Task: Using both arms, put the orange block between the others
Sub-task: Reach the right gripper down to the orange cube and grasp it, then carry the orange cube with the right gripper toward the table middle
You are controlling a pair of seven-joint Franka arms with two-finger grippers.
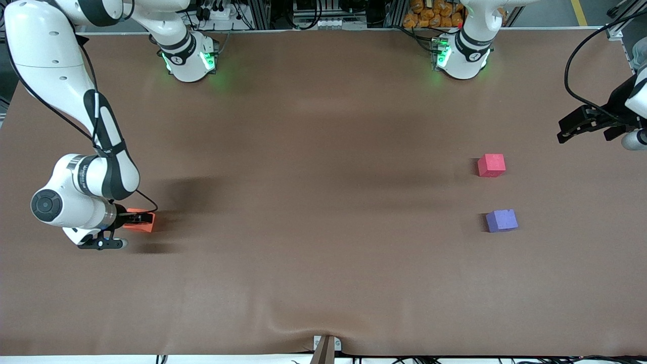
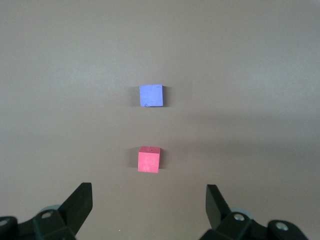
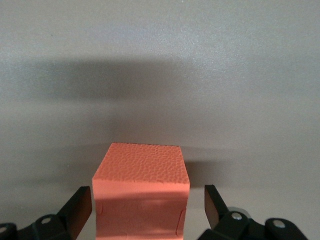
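Observation:
The orange block (image 1: 145,227) (image 3: 141,195) sits on the brown table (image 1: 323,202) toward the right arm's end. My right gripper (image 1: 144,219) (image 3: 148,205) is down at it, open, with one finger on each side of the block and a small gap at both. The others, a pinkish-red cube (image 1: 491,165) (image 2: 149,161) and a purple-blue cube (image 1: 501,220) (image 2: 151,95), stand apart toward the left arm's end, the purple-blue one nearer the front camera. My left gripper (image 1: 565,130) (image 2: 149,200) hovers open and empty over the table's end near the pinkish-red cube.
The table cover has a wrinkle (image 1: 283,318) by its front edge, and a small bracket (image 1: 326,346) sits there. Cables and equipment (image 1: 313,12) line the back edge near the two arm bases.

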